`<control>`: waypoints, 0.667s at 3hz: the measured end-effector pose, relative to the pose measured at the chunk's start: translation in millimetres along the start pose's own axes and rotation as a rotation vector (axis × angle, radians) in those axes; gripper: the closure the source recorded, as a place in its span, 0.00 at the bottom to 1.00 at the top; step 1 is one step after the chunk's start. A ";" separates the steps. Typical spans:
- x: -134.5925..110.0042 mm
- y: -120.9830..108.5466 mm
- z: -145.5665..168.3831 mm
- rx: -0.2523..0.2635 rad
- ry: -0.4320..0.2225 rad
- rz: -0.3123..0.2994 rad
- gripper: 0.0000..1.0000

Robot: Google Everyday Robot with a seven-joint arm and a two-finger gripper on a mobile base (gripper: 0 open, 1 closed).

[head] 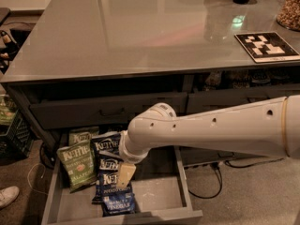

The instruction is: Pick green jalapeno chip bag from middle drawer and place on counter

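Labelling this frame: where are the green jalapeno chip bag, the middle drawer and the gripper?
green jalapeno chip bag (76, 165), camera view, front panel centre.
middle drawer (157, 193), camera view, bare floor.
gripper (124, 177), camera view, tip, over the blue bags (117, 203) in the drawer.

arm (211, 130) runs off right edge, rest of robot out of shot. gripper (125, 173) hangs over blue bags (105, 146) in drawer (157, 193), covers part of stack. far green bag (83, 136) mostly tucked behind jalapeno bag (76, 165). shoe (7, 196), crate (16, 137) chopped by left edge. jar (289, 8) clipped far right. drawer front cut at bottom edge.
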State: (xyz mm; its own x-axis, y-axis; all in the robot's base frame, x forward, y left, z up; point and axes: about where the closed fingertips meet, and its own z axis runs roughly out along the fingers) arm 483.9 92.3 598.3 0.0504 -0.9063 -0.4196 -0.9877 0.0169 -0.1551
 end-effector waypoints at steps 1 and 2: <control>-1.2 0.6 2.8 -0.004 -0.003 -0.002 0.00; -19.4 -3.7 25.7 0.014 -0.017 -0.039 0.00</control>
State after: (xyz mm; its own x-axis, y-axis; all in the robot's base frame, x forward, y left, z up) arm 490.4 120.7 584.0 0.0911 -0.8990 -0.4283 -0.9829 -0.0121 -0.1837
